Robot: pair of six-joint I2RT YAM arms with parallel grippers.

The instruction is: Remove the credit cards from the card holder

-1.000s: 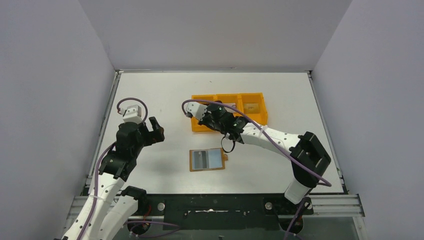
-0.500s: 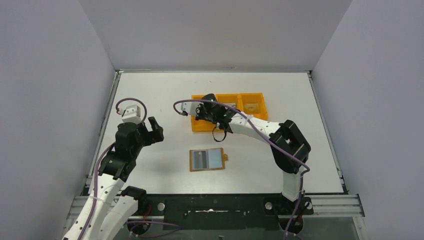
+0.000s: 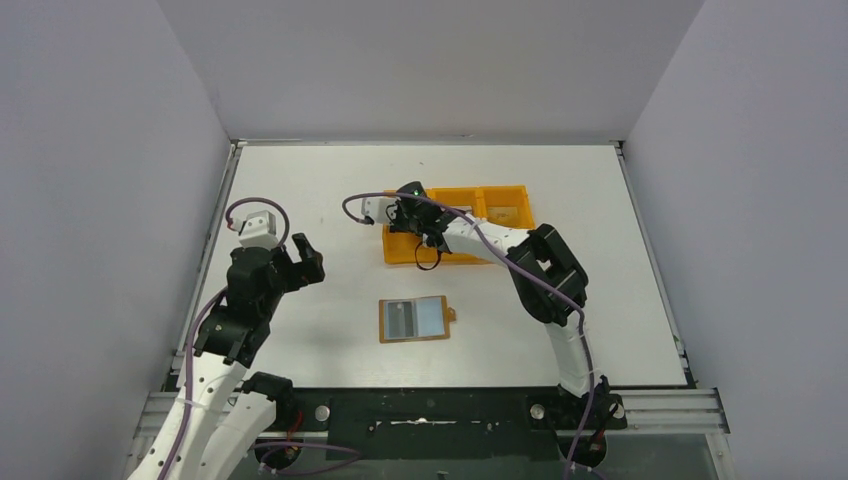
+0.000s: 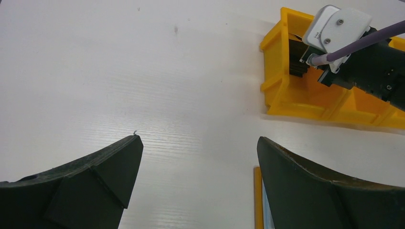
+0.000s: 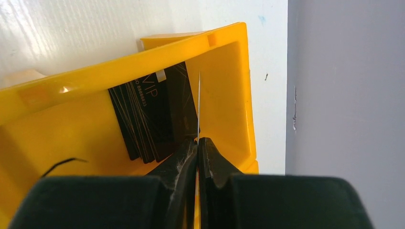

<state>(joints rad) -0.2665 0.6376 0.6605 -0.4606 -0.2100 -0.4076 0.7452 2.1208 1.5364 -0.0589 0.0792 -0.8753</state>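
The tan-brown card holder (image 3: pixel 415 319) lies open on the table in front of the arms, with a grey-blue card (image 3: pixel 431 316) showing in its right half. Its edge shows in the left wrist view (image 4: pixel 258 200). My right gripper (image 5: pixel 197 140) is shut on a thin credit card seen edge-on (image 5: pixel 199 102), held over the left compartment of the orange tray (image 5: pixel 191 45). A stack of dark credit cards (image 5: pixel 153 114) leans in that compartment. In the top view the right gripper (image 3: pixel 408 216) is at the tray's left end. My left gripper (image 4: pixel 198 143) is open and empty, left of the holder (image 3: pixel 303 258).
The orange three-compartment tray (image 3: pixel 505 213) stands behind the holder; its other compartments hold pale items. The right arm's wrist and cable (image 4: pixel 341 28) show over the tray in the left wrist view. White walls close in the table on three sides.
My right gripper has moved back and down over the tray's left compartment, with the arm folding in. My left arm has drifted slightly left. The card holder has not moved.
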